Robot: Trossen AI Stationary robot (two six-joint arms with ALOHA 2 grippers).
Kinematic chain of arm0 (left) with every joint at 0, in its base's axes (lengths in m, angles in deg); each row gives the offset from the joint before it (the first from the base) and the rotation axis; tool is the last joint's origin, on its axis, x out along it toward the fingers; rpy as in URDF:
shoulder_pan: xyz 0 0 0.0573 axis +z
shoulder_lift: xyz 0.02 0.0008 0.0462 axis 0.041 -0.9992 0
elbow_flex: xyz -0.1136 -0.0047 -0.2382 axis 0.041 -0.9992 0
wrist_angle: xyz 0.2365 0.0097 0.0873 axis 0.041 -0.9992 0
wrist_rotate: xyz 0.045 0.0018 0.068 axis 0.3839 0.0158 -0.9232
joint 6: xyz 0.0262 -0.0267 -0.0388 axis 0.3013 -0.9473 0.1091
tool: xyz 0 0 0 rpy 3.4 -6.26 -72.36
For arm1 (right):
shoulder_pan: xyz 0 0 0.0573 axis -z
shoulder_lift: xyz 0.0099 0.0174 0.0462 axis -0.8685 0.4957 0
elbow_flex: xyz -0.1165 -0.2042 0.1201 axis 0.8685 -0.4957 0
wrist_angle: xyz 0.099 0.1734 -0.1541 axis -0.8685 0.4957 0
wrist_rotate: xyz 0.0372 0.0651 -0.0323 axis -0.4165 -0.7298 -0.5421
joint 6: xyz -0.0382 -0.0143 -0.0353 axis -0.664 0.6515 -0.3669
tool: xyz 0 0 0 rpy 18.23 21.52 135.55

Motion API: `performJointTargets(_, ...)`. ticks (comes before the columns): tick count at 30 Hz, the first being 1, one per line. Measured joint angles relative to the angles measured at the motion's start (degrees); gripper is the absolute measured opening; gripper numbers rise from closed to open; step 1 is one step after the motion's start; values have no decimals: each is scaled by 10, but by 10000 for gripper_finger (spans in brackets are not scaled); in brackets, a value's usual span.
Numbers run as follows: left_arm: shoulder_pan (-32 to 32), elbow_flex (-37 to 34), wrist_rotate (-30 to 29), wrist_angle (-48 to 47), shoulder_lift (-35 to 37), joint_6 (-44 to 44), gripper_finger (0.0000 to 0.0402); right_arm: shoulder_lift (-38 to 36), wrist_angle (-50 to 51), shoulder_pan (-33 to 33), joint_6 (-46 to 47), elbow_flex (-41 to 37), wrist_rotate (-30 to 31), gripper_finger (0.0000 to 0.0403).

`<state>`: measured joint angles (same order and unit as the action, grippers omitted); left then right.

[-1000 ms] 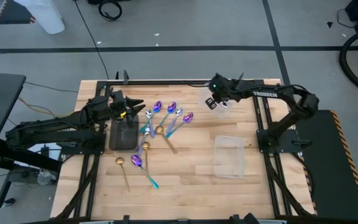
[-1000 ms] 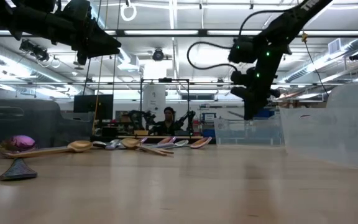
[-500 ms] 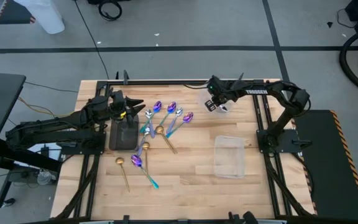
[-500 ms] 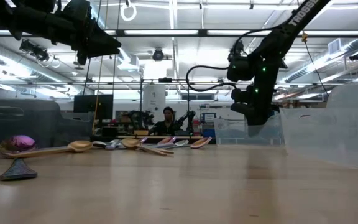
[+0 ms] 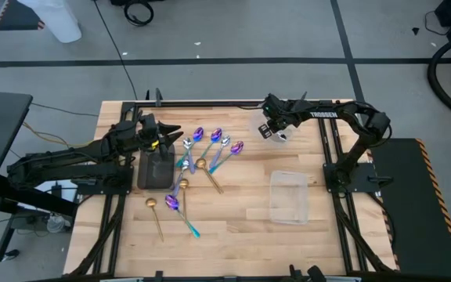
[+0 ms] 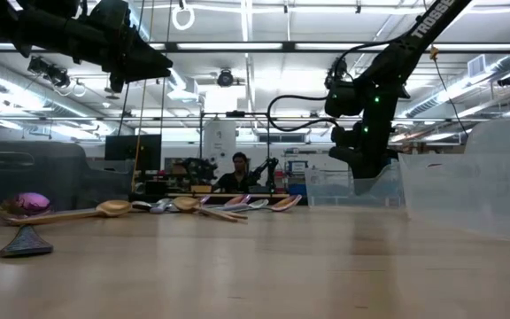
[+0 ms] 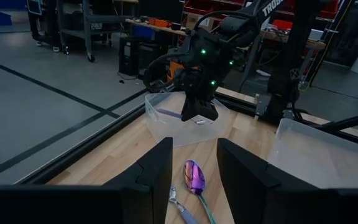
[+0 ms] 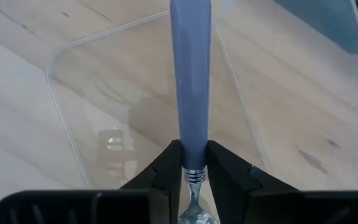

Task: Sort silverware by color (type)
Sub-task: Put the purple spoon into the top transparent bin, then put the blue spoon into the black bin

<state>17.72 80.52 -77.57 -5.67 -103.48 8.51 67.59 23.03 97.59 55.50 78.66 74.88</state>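
My right gripper (image 5: 271, 131) hangs over a clear container (image 5: 282, 138) near the table's far edge, shut on a silver spoon with a lilac handle (image 8: 190, 74). My left gripper (image 5: 172, 141) stays open and empty above the dark grey tray (image 5: 155, 169) at the left. Several spoons lie flat on the wood in a cluster (image 5: 210, 150) between the arms, purple-blue ones with teal handles among them. A gold spoon (image 5: 155, 211) and a purple-blue one (image 5: 177, 207) lie nearer the front. My right gripper pinches the lilac handle between its two fingers at the end next to the silver neck (image 8: 191, 157). The fingers slant steeply down from above, and the spoon lies across them. The handle sticks out sideways, nearly level, over the clear container (image 8: 67, 124); whether its tip touches the floor I cannot tell.
A second clear container (image 5: 290, 196) stands on the right half, nearer the front. The black frame rails (image 5: 331, 157) run along both sides of the wooden top. A person shows in the room behind the table (image 6: 240, 168).
My right gripper has sunk with the lilac-handled spoon toward the clear container at the far edge and has rolled a little. The spoons on the table lie as before.
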Motion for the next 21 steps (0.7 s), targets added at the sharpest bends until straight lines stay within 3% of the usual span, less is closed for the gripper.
performJointTargets(13,0,0,0,0,0,0,135,-23,25,-7,-4,16,-29,147)
performJointTargets(18,0,0,0,0,0,0,134,-36,43,-42,-11,50,-22,151)
performJointTargets(21,0,0,0,0,0,4,135,-41,43,-78,-17,76,11,151)
